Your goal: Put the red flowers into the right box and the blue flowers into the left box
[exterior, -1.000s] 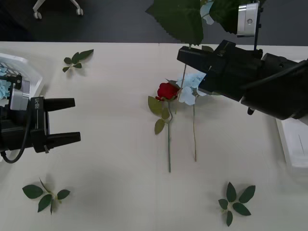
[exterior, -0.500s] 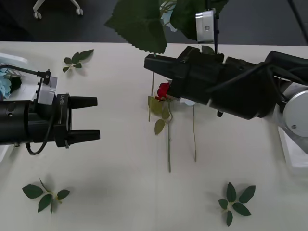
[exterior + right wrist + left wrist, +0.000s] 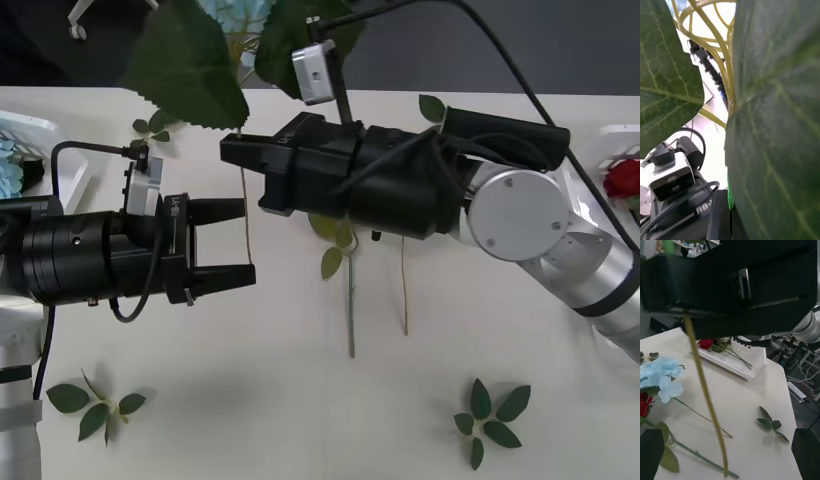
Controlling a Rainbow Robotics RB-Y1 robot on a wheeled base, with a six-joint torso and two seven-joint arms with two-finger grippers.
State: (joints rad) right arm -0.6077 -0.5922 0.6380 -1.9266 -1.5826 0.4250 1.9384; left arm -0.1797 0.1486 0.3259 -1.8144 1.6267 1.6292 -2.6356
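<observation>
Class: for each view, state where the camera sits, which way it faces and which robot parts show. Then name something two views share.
Front: above the arms, facing forward and down at the table; both arms, left gripper open, right gripper clamping a blue flower by its stem.
Right wrist: on the right arm, facing into that flower's leaves; own fingers clamping the stem.
Left wrist: on the left arm, facing the right gripper, right box beyond; own open fingers.
Shared: front and left wrist both show that stem.

No readable text in any view; small white lettering on left hand (image 3: 218, 240) housing is too tiny to make out.
</observation>
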